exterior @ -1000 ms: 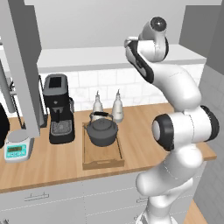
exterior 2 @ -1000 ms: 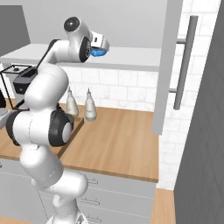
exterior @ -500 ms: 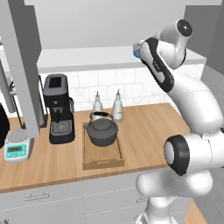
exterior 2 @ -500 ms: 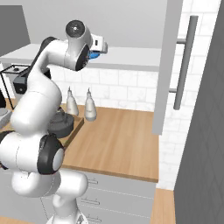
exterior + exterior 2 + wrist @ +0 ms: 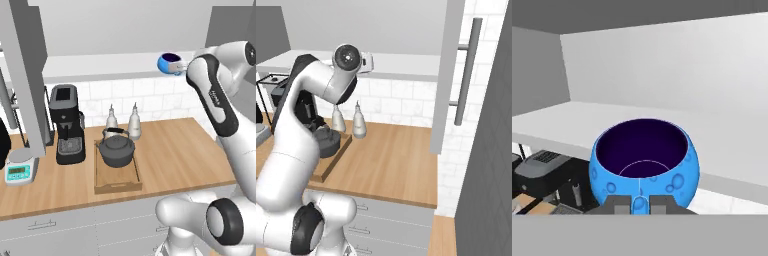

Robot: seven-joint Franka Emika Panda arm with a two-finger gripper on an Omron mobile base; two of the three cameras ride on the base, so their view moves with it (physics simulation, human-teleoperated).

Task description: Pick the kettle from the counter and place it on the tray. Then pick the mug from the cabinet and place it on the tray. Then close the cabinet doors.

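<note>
My gripper (image 5: 181,65) is shut on the handle side of the small blue mug (image 5: 169,64), holding it upright in the air just in front of the cabinet's pale shelf (image 5: 100,64). In the hand view the mug (image 5: 644,160) sits right above my gripper (image 5: 639,204), its dark inside facing up. The dark grey kettle (image 5: 116,150) stands on the wooden tray (image 5: 118,184) on the counter (image 5: 175,150), well below and left of the mug. In the right base view the kettle (image 5: 328,141) and tray (image 5: 332,161) are partly hidden behind my arm.
Both cabinet doors stand open: one at the left (image 5: 25,75), one at the right (image 5: 448,75) with a long bar handle (image 5: 468,70). A black coffee machine (image 5: 67,122), two pale bottles (image 5: 111,118) and a small scale (image 5: 20,172) stand near the tray.
My arm has swung its upper links out to the right. The mug, still gripped, has come a little forward and down from the shelf.
</note>
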